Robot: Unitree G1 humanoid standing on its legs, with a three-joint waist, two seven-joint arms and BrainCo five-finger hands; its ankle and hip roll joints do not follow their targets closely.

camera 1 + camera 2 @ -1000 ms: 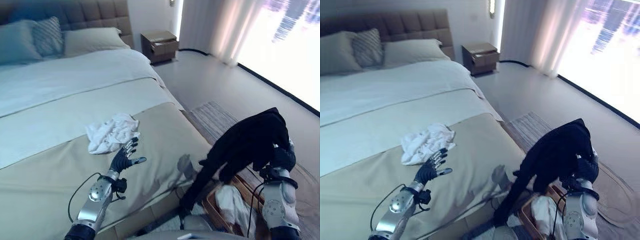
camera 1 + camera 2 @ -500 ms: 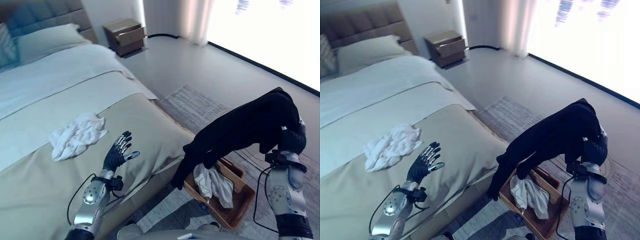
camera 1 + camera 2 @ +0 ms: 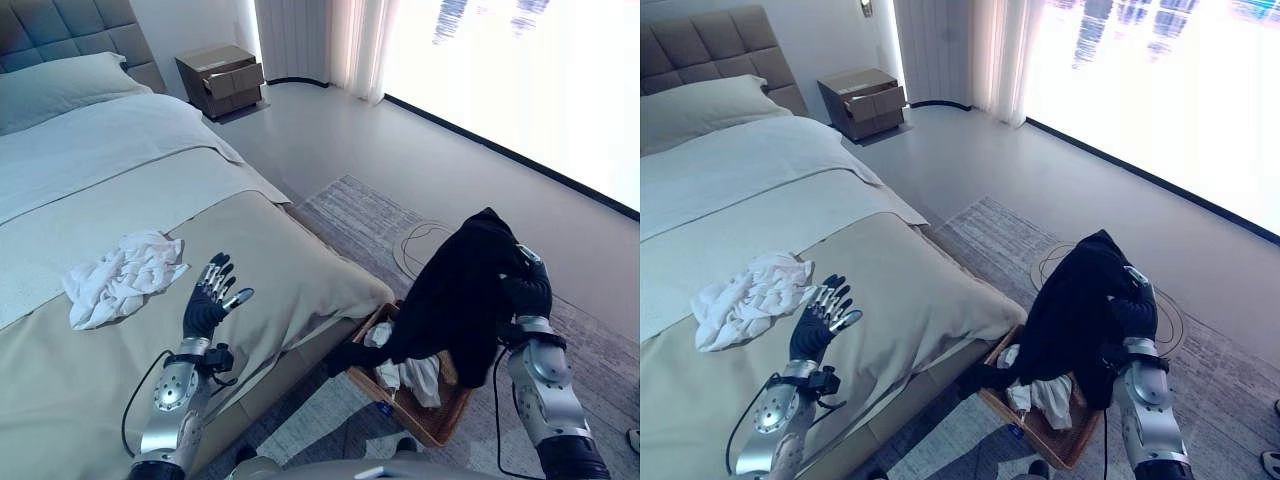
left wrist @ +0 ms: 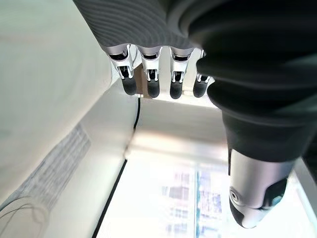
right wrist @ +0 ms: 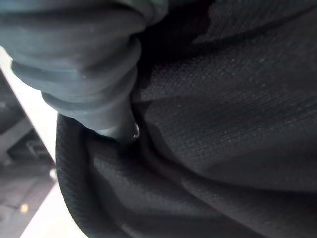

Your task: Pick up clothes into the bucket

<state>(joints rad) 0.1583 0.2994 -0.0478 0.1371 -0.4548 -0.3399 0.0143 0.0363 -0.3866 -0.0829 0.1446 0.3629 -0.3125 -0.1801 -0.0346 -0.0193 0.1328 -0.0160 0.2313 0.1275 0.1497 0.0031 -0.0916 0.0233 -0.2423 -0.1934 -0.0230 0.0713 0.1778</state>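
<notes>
Black cloth wraps over our right hand (image 3: 527, 290), so we cannot tell how its fingers sit. That black garment (image 3: 450, 305) hangs at lower right of the frame, its lower end draping into the wooden basket (image 3: 428, 425), which already holds a white cloth (image 3: 412, 372). Our left hand (image 3: 207, 303) hovers with fingers spread over the bed (image 3: 290, 270), near the white garment (image 3: 118, 276) at centre left.

left hand (image 4: 163, 74) fingers straight, perhaps window (image 4: 198, 203)
</notes>
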